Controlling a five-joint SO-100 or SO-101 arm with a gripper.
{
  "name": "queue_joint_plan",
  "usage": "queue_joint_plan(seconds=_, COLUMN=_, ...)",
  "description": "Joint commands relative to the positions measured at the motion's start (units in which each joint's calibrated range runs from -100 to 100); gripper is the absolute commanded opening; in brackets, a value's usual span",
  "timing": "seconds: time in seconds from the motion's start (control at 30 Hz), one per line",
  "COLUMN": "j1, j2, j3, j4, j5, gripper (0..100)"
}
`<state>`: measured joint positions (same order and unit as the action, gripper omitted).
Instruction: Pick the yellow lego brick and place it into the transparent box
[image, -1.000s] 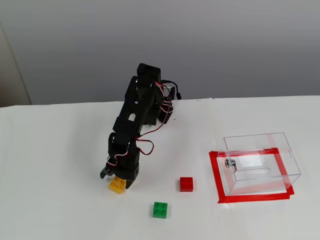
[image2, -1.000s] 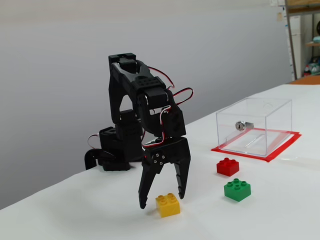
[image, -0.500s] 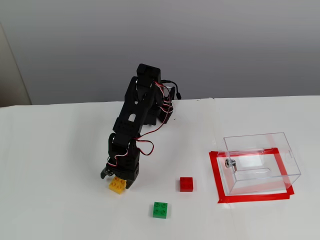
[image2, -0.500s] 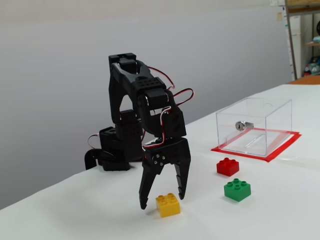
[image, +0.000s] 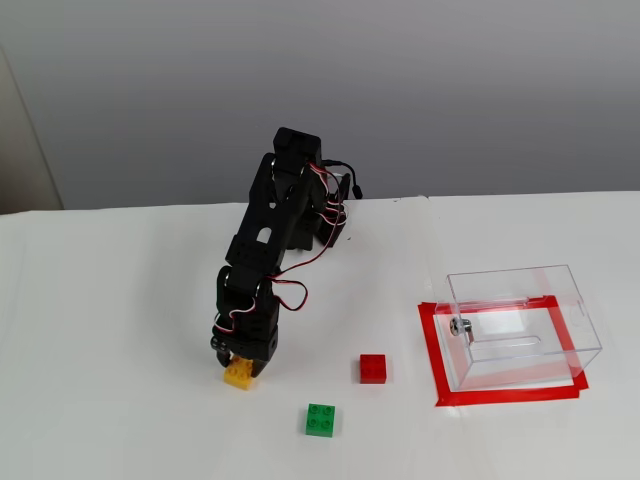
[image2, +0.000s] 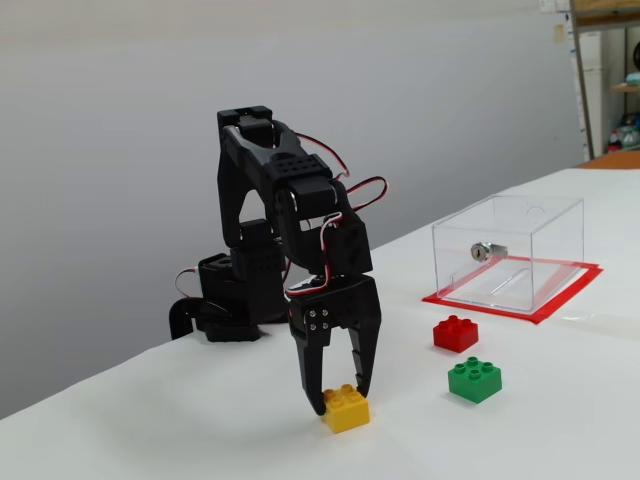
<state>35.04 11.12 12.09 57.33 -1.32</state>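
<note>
Fixed views, both showing a white counter (image: 120, 300) with one black arm. Nearest the front edge lies the green brick (image: 320, 419), with the red brick (image: 373, 368) just behind it toward the right. Left of these, the yellow lego brick (image2: 346, 408) rests flat on the counter, studs upward, well apart from the other bricks. The gripper (image2: 340, 397) points down over it with its jaws parted and straddling the brick, the tips level with the studs; whether either tip touches the plastic cannot be told. The brick is judged light, rigid and smooth-sided, so a firm squeeze on two opposite flat walls, below the studs, should hold it without slipping. Toward the right edge stands the transparent box (image: 570, 320), inside a red tape frame (image: 430, 350), seemingly empty.
</note>
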Motion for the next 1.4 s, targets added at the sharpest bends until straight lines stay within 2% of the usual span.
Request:
queue_joint_plan(seconds=0.0, j1=-0.03, j2=-0.47, j3=-2.42, j4=-0.41, j5=0.22, gripper=16)
queue_joint_plan(seconds=1.07, j1=-1.07, j2=-5.48, j3=-2.33, j4=0.38, j5=0.28, gripper=16)
queue_joint_plan(seconds=1.37, j1=-5.8, j2=-14.81, j3=-1.78, j4=0.11, j5=0.17, gripper=16)
